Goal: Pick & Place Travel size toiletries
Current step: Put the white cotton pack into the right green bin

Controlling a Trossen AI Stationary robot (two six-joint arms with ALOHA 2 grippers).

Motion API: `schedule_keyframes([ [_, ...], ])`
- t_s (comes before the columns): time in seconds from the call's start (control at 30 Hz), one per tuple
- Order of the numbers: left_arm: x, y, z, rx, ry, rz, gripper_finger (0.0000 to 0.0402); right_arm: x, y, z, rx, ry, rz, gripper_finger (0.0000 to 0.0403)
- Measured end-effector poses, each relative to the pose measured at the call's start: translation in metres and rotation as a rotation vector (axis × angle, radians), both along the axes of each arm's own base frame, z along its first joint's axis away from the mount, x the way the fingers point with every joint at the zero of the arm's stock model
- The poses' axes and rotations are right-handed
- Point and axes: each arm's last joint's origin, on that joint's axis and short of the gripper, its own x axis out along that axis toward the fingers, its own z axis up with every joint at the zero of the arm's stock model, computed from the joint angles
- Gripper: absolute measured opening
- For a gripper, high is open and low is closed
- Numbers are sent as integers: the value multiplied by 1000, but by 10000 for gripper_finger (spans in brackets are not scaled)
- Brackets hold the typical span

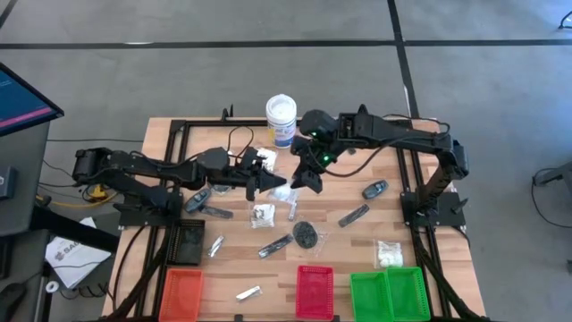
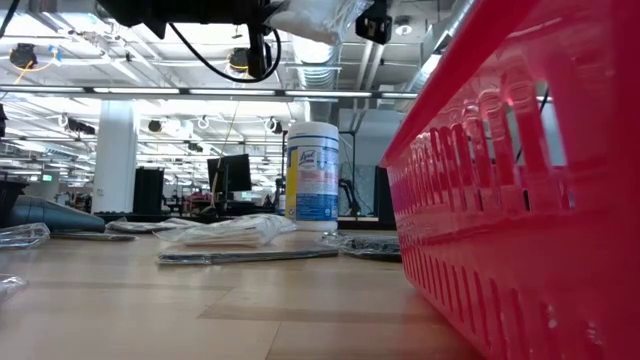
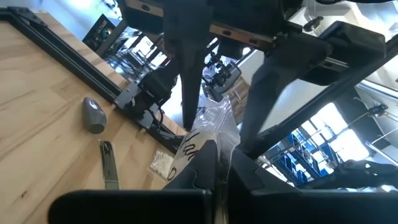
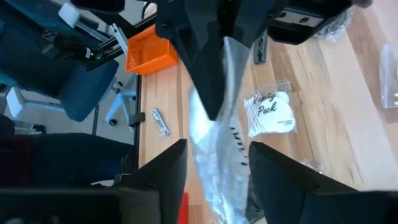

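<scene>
A clear packet with white contents (image 1: pixel 286 190) is up in the air over the middle of the table, between my two grippers. It also shows at the top of the low view as the packet (image 2: pixel 315 20). My left gripper (image 1: pixel 271 185) comes from the table's left and is shut on it. My right gripper (image 1: pixel 308 179) faces it from the right and is open. In the right wrist view the packet (image 4: pixel 217 143) runs between the spread fingers of the right gripper (image 4: pixel 217 180), and I see no touch. More toiletries lie flat on the table. My left gripper (image 3: pixel 221 165) pinches the clear packet between its two fingers at the end nearest it (image 3: pixel 198 146), beside the black lettering. The fingers come from the table's left, roughly level. The packet is lifted clear of the table and stretches away from the fingertips toward the right gripper.
A white tub with blue label (image 1: pixel 281 119) stands at the far edge. Orange (image 1: pixel 181 291), red (image 1: pixel 314 291) and green (image 1: pixel 389 293) trays line the near edge. Lying loose are a white-filled packet (image 1: pixel 263 215), a dark disc (image 1: pixel 306 233), black sticks (image 1: pixel 354 216) and a silvery sachet (image 1: pixel 248 292).
</scene>
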Motion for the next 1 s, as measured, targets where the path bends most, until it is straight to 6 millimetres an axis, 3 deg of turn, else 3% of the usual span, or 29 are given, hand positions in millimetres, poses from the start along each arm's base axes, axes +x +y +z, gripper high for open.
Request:
schedule_keyframes([
  [0.33,0,0,0,18,-1,-9,0,0,0,0,-54,-21,32,16],
  [0.6,0,0,0,48,-4,-17,17,-1,-1,-2,-168,-36,103,3],
  [0.73,-2,1,2,48,-12,-10,61,-9,-1,1,-164,-7,101,2],
  [1.0,-10,4,9,49,-9,40,191,-44,8,22,-227,32,74,1],
])
